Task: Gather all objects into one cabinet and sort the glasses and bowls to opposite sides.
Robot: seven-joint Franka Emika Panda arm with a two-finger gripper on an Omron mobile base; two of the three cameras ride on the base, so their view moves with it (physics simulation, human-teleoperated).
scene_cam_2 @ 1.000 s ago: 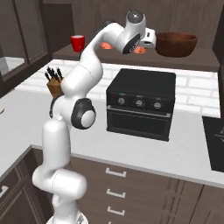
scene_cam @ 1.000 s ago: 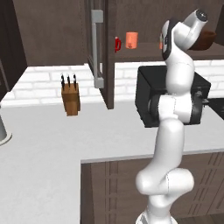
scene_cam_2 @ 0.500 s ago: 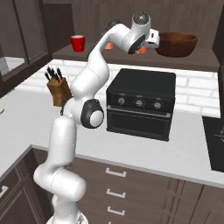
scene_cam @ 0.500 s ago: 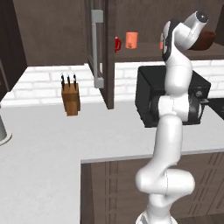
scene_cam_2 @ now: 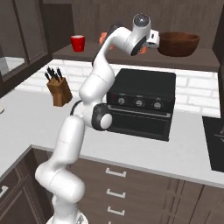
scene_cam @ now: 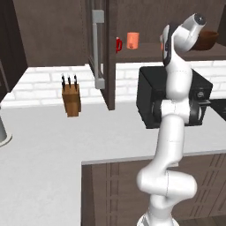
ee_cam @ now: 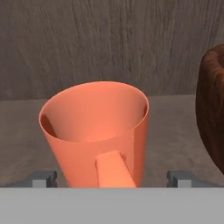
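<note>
An orange mug (ee_cam: 98, 131) stands upright on the cabinet's shelf (ee_cam: 175, 118), its handle turned toward the hand. My gripper (ee_cam: 111, 179) is open, one fingertip on each side of the mug's base, touching nothing. The dark brown bowl (ee_cam: 213, 113) sits just right of this mug. From the right base view the gripper (scene_cam_2: 148, 43) is up at the shelf, the mug (scene_cam_2: 141, 50) peeks out beneath the hand, the bowl (scene_cam_2: 178, 43) is to its right, a second orange mug (scene_cam_2: 103, 38) is partly behind the arm, and the red cup (scene_cam_2: 78, 43) stands at the far left.
The cabinet door (scene_cam: 99, 44) with its silver bar handle hangs open left of the shelf. Below the shelf a black oven (scene_cam_2: 140, 103) stands on the counter. A knife block (scene_cam: 71, 99) is on the counter to the left. A dark cooktop (scene_cam_2: 216, 140) lies at the right edge.
The hand has drifted a little to the right along the shelf, toward the bowl. Its jaws have stayed open, and the cups and the bowl have not moved.
</note>
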